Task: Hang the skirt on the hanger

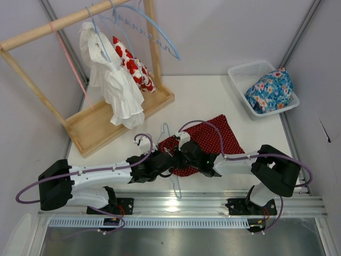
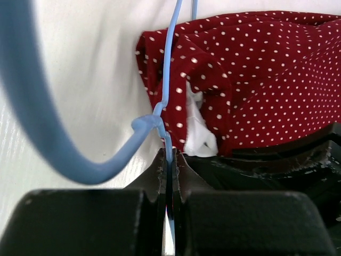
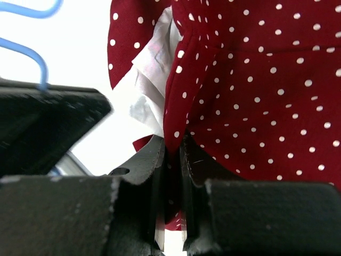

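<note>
The white table (image 1: 213, 96) carries the skirt (image 1: 216, 136), which lies near the middle with its near-left edge bunched where both arms meet. The hanger (image 2: 169, 64) runs alongside that edge, touching the fabric. The left gripper (image 2: 169, 160) pinches the hanger's thin wire. The right gripper (image 3: 173, 146) is clamped on a fold of the skirt's edge.

No legible text, number, brand or sign appears in any of my three views. The white tag (image 3: 151, 93) tucked inside the skirt (image 3: 256, 80) bears only faint marks, too blurred for me to read.
</note>
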Controlling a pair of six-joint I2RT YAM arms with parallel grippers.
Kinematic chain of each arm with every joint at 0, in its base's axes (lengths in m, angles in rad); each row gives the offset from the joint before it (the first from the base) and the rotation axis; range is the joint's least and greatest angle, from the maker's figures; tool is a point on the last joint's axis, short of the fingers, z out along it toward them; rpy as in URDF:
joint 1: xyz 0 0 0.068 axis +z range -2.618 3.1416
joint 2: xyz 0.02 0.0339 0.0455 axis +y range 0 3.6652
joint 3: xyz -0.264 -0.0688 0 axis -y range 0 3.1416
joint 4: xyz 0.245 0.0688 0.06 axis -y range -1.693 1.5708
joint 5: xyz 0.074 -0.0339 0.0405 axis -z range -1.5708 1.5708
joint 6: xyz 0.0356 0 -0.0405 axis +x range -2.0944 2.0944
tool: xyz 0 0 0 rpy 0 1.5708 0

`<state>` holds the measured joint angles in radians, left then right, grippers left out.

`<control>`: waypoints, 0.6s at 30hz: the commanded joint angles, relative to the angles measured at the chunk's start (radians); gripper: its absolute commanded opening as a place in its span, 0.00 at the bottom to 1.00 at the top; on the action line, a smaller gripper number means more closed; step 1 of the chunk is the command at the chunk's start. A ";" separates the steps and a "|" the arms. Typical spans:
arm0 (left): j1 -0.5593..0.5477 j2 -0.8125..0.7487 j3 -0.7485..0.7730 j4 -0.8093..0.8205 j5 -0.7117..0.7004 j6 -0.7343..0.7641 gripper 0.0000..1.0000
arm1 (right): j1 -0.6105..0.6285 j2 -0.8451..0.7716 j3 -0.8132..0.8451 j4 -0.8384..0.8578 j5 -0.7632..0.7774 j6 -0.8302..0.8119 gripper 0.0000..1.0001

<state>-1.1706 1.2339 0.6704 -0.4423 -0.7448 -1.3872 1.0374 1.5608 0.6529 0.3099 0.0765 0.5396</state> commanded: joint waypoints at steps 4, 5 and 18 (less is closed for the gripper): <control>0.000 -0.011 0.023 0.027 -0.013 -0.038 0.00 | 0.016 0.047 0.102 0.115 -0.064 0.034 0.00; 0.000 -0.013 0.024 0.027 -0.013 -0.039 0.00 | 0.016 0.051 0.109 0.118 -0.064 0.033 0.00; 0.011 -0.053 -0.012 0.031 -0.027 -0.024 0.00 | -0.054 -0.024 0.129 -0.147 -0.081 -0.016 0.65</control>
<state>-1.1648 1.2144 0.6666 -0.4629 -0.7471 -1.4052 0.9966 1.6085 0.7479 0.2314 0.0097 0.5606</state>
